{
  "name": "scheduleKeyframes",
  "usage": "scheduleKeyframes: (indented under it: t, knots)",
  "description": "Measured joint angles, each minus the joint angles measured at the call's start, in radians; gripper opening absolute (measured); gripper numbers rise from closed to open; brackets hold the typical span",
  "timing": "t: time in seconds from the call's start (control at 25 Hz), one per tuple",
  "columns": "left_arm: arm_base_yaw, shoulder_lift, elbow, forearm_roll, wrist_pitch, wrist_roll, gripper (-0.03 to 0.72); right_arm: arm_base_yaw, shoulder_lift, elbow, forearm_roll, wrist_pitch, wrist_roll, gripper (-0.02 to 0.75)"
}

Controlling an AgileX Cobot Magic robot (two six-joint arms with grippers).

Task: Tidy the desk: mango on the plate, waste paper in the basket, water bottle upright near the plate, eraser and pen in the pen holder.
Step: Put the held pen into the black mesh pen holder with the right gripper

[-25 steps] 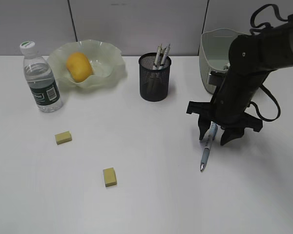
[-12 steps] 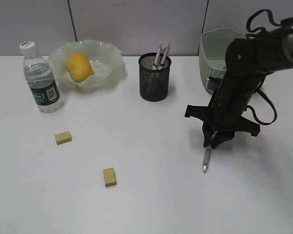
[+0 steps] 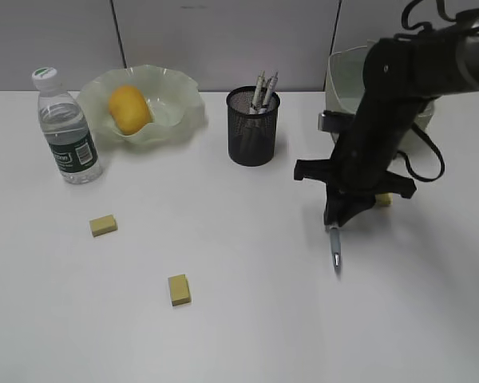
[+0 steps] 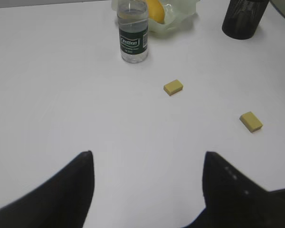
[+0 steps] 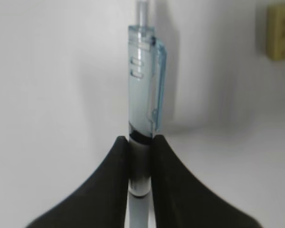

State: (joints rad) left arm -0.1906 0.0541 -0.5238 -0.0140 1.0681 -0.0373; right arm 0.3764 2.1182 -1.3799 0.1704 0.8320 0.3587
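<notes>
**Pen pinched, now comes the carry to the holder**

The pen [image 5: 145, 118] is clamped between the right gripper [image 3: 336, 217] fingers, pinched just below the clear blue clip, so the clip end sticks out at 12 o'clock in the wrist view. From the outside camera the tip hangs at 6 o'clock below the jaws, near or touching the desk [image 3: 247, 319]. I'd lift straight up first so the tip can't drag, then swing toward the pen holder [image 3: 253, 126], sitting at roughly 10 o'clock from the gripper, and come down tip-first beside the pens already there. The left gripper [image 4: 147, 164] hangs spread wide and empty. Three erasers [image 3: 180, 290] are left.
</notes>
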Motion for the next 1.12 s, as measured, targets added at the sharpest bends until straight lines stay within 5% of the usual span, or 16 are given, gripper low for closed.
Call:
scheduleKeyframes:
  t: [0.48,0.88,1.12]
  knots:
    - [0.0,0.0,0.0,0.0,0.0,0.0,0.533,0.002,-0.119,-0.347,0.009,-0.173,-0.141,0.118]
    - [0.0,0.0,0.0,0.0,0.0,0.0,0.531,0.093,-0.111,-0.371,0.016,-0.585,-0.323,0.118]
    - [0.0,0.0,0.0,0.0,0.0,0.0,0.522,0.102,-0.037,-0.373,0.016,-0.649,-0.359,0.117]
